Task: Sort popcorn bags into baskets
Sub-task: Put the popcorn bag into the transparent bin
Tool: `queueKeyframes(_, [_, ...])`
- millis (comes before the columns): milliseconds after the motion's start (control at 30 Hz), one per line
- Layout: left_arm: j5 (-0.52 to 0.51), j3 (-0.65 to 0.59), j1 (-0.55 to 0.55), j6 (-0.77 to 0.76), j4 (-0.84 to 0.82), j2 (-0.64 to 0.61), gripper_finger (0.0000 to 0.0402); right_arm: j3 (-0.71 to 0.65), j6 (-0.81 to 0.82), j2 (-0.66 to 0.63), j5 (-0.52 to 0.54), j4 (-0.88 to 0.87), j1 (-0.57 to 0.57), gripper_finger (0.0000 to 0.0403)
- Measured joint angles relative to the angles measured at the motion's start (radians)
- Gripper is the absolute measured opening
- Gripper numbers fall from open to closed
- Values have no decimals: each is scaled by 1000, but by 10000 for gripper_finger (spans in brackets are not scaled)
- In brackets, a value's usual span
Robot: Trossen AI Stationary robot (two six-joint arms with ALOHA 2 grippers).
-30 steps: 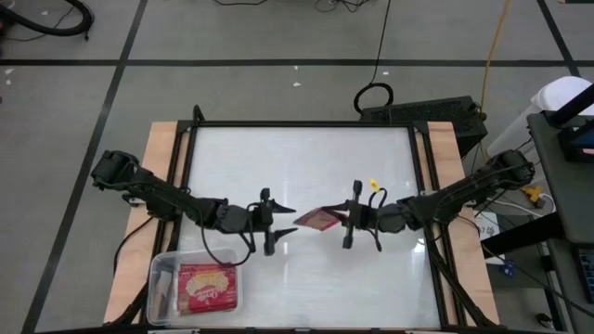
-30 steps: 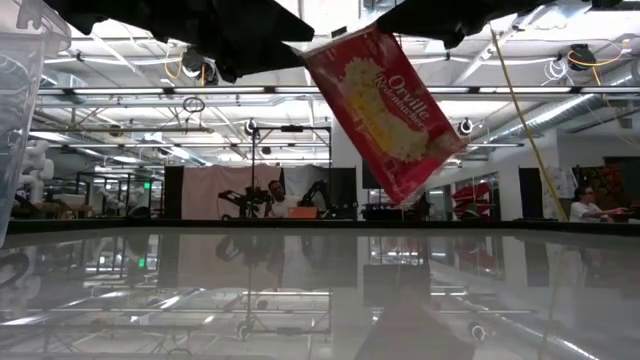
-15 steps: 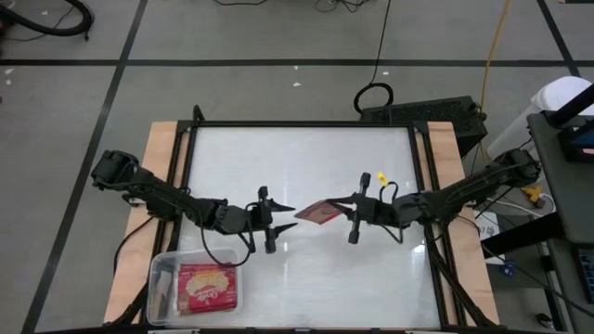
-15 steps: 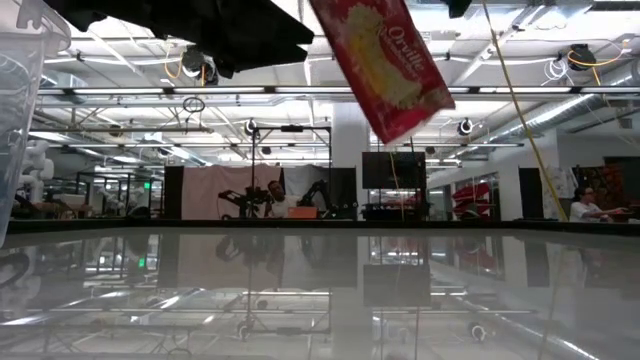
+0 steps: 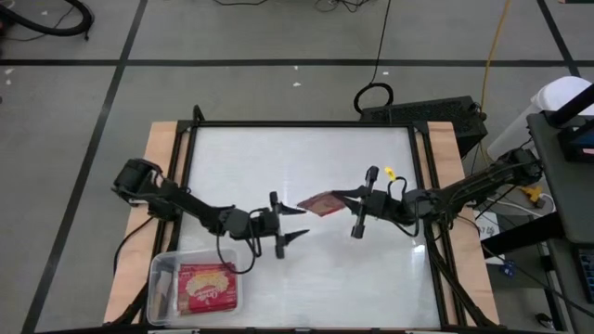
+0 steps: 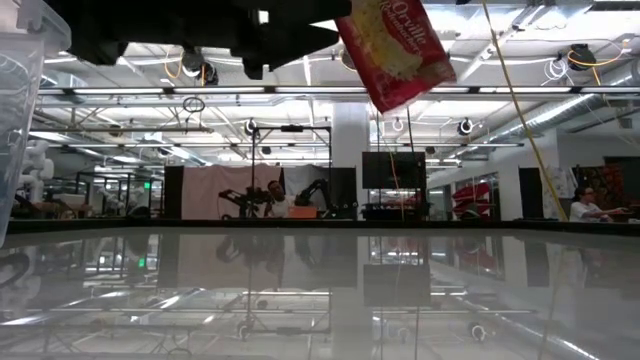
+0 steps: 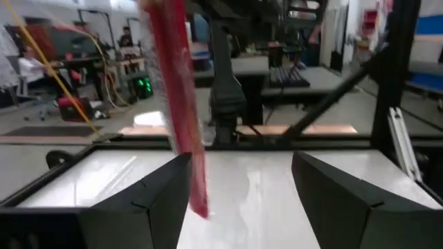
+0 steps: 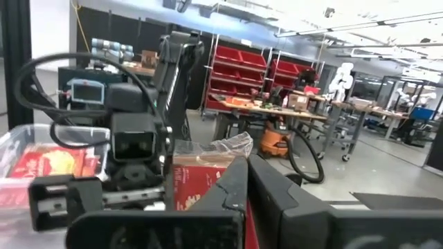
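One red popcorn bag (image 5: 320,202) hangs in the air over the table's middle; it also shows in the low view (image 6: 400,50) and, edge-on, in the left wrist view (image 7: 178,104). My right gripper (image 5: 347,197) is shut on it. My left gripper (image 5: 297,224) is open and empty, level, just left of the bag, fingers pointing at it; its two fingers (image 7: 149,200) stand wide apart. The clear tub (image 5: 163,278) stands at the near left corner with a red bag (image 5: 207,286) lying flat in it. My right gripper pinches the bag's right-hand end (image 8: 206,181) between its two shut fingers (image 8: 234,190). The fingers come level from the table's right side. The bag hangs tilted below the hold, its lower corner (image 6: 388,104) well clear of the table.
The glossy white table top (image 5: 306,148) has wooden side rails (image 5: 162,148). The tub's wall shows at the left edge of the low view (image 6: 20,100). A yellow cord (image 6: 515,110) and workshop gear lie beyond the table.
My right gripper has risen and drawn a little toward the table's right edge, carrying the bag higher above the table. My left gripper, still open, has moved toward the table's right, closer to the bag.
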Motion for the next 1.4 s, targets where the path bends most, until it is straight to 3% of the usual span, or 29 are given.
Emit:
queueKeyframes(233, [20, 31, 44, 14, 83, 61, 234, -3, 15, 15, -6, 32, 0, 0])
queueKeyframes(400, [52, 54, 70, 9, 72, 61, 164, -31, 14, 26, -10, 109, -1, 0])
queueKeyframes(700, [65, 58, 93, 3, 59, 61, 25, -50, 41, 26, -10, 98, 4, 0])
queueKeyframes(800, [65, 57, 92, 18, 21, 54, 16, -50, 68, 22, -2, 54, 18, 0])
queueKeyframes(933, [63, 56, 92, 4, -124, -4, 18, -50, 171, 14, 29, -12, 44, 9])
queueKeyframes(1200, [57, 57, 92, -18, -548, -229, 13, -49, 455, -6, 121, -217, 107, 84])
queueKeyframes(1400, [56, 58, 128, -30, -824, -374, 13, 82, 466, 35, 120, -342, 138, 121])
